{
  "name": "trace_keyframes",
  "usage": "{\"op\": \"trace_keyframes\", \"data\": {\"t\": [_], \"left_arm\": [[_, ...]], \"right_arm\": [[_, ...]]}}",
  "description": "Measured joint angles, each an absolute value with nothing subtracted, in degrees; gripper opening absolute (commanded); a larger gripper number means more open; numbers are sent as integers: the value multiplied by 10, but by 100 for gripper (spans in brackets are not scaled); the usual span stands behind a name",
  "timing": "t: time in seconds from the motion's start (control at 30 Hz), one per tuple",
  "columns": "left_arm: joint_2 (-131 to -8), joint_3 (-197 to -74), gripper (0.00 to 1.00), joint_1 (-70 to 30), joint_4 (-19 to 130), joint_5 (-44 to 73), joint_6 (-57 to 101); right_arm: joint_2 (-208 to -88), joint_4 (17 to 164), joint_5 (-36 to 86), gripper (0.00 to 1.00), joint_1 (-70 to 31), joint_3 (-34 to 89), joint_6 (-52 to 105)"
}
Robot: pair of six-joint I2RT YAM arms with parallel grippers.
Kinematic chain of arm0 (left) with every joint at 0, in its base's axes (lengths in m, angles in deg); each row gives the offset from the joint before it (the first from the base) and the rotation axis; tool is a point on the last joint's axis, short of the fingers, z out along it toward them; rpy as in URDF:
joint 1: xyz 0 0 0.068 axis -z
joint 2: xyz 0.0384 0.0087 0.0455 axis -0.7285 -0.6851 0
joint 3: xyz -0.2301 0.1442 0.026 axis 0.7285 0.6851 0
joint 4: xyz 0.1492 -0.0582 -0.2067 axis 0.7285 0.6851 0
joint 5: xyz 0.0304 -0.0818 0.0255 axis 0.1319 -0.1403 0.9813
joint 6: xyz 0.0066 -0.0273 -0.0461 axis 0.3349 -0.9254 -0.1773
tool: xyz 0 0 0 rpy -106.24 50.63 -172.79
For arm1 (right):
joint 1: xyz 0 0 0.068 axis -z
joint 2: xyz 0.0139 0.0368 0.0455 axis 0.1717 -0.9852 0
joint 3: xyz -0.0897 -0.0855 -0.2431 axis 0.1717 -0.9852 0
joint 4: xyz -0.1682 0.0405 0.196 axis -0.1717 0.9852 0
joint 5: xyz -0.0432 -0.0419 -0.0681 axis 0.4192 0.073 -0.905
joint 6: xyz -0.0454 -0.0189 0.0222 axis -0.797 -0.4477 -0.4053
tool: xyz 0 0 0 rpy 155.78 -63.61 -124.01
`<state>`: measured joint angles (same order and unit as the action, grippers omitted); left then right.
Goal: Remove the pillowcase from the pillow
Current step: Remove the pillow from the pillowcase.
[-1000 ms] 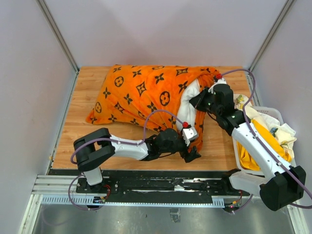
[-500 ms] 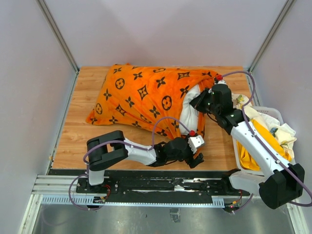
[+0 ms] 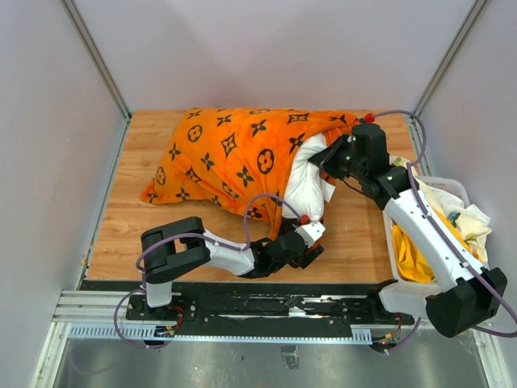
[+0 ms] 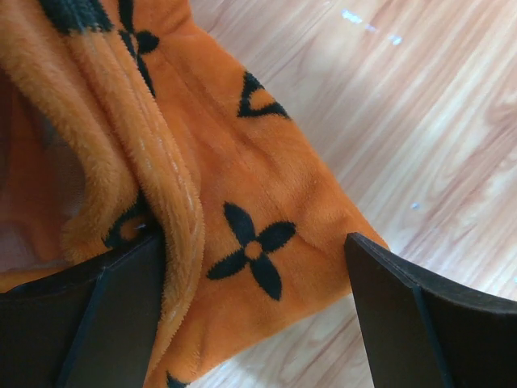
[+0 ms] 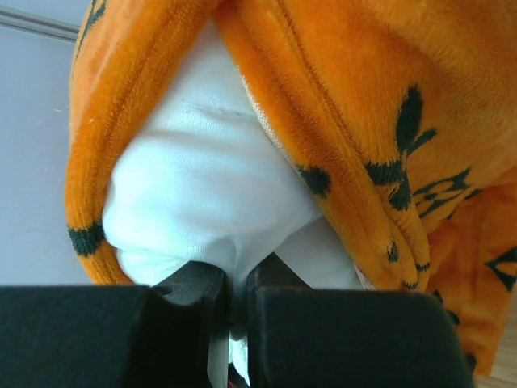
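Currently you are looking down on a plump white pillow point(image 3: 308, 183) lying on a wooden table point(image 3: 121, 218), and every place here is given from that pillow. Your bright orange pillowcase point(image 3: 230, 158), printed with black flowers, stars and circles, covers most of the pillow; only the end nearest the right arm bulges out bare from the case's open mouth. Your right gripper point(image 3: 329, 157) sits at that bare end, on the pillow's far upper corner. In the right wrist view its jaws are closed tight, with a fold of white pillow fabric pinched between them point(image 5: 234, 301) and the orange hem curling over the white just above. Your left gripper point(image 3: 310, 243) lies low on the table, just in front of the pillow's bare end, at the near edge of the case's mouth. In the left wrist view its jaws stand wide apart point(image 4: 257, 279). A loose orange corner of the pillowcase lies flat on the wood between them, and a thick folded hem rests against one finger point(image 4: 121, 299). The other finger sits beside the cloth's edge; whether it touches cannot be told. Beyond the right arm, well to the side of the pillow, a white basket point(image 3: 452, 184) holds yellow and pale cloth.
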<state>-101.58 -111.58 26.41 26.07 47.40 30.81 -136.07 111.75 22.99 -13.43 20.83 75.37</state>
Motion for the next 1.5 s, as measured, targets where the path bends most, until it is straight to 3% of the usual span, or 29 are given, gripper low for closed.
{"op": "trace_keyframes", "data": {"t": [0.23, 0.53, 0.73, 0.97, 1.33, 1.5], "left_arm": [[-974, -1109, 90, 260, 290, 470, 313], [-1006, -1199, 89, 268, 295, 467, 332], [-986, -1138, 97, 288, 254, 496, 350], [-803, -970, 97, 276, 211, 451, 344], [-415, -944, 100, 190, 304, 180, 284], [-375, -1001, 99, 122, 358, 149, 276]], "right_arm": [[-1360, 1107, 189, 1, -178, 198, 794], [-1323, 1066, 82, 1, -265, 178, 804], [-1306, 1071, 70, 1, -262, 157, 814], [-1250, 1079, 121, 1, -199, 132, 828], [-1283, 1102, 132, 1, -189, 139, 794], [-1284, 1113, 132, 1, -190, 134, 774]]}}
